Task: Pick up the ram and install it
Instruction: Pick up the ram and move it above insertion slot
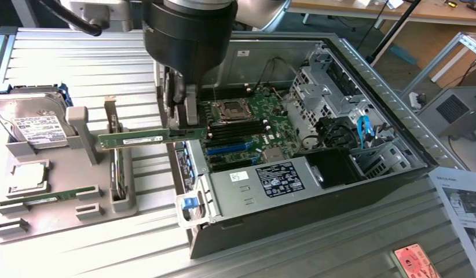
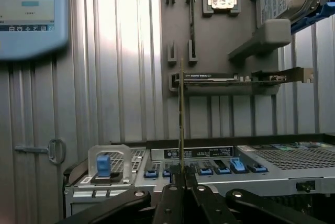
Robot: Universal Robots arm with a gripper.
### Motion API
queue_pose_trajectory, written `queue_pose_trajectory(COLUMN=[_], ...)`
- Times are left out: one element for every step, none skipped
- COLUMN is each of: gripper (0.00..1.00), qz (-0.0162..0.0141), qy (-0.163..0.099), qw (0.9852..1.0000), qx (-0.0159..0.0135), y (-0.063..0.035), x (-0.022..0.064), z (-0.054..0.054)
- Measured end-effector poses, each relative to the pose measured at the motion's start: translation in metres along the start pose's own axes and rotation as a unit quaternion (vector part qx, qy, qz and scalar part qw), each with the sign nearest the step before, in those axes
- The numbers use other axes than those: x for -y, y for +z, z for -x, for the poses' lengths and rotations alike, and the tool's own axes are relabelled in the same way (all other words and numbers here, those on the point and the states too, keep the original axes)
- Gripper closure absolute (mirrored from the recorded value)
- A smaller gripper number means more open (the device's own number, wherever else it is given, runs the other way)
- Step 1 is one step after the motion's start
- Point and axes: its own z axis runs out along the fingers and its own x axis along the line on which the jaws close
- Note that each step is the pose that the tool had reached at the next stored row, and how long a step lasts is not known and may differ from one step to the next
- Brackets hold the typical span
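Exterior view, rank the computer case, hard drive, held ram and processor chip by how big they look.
1. computer case
2. hard drive
3. ram and processor chip, too close to rank: the ram is longer, the chip wider.

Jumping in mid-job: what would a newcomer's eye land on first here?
First, the big black gripper, shut on the green ram and holding the stick level between the grey holder and the open computer case. Next, the green motherboard inside the case. On the exterior view's left, a silver hard drive stands on the holder.
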Motion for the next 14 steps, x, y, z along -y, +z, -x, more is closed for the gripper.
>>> queue_pose_trajectory(gripper=[0.88,0.88,0.88,0.88,0.88,0.88,0.88,0.88,0.88,0.88,0.88,0.88,0.88,0.88], qz=[0.0,0.0,0.0,0.0,0.0,0.0,0.0,0.0,0.0,0.0,0.0,0.0,0.0,0.0], qy=[0.0,0.0,0.0,0.0,0.0,0.0,0.0,0.0,0.0,0.0,0.0,0.0,0.0,0.0], qw=[1.0,1.0,1.0,1.0,1.0,1.0,1.0,1.0,1.0,1.0,1.0,1.0,1.0,1.0], qx=[0.0,0.0,0.0,0.0,0.0,0.0,0.0,0.0,0.0,0.0,0.0,0.0,0.0,0.0], y=[-0.0001,-0.0002,-0.0003,-0.0004,-0.0005,-0.0006,-0.0007,-0.0009,-0.001,-0.0011,-0.0011,-0.0013,-0.0013,-0.0014], x=[0.0023,0.0041,0.0066,0.009,0.0117,0.0138,0.0172,0.0203,0.023,0.0254,0.0269,0.0302,0.0326,0.0346], z=[0.0,0.0,0.0,0.0,0.0,0.001,0.001,0.001,0.001,0.001,0.001,0.001,0.001,0.001])
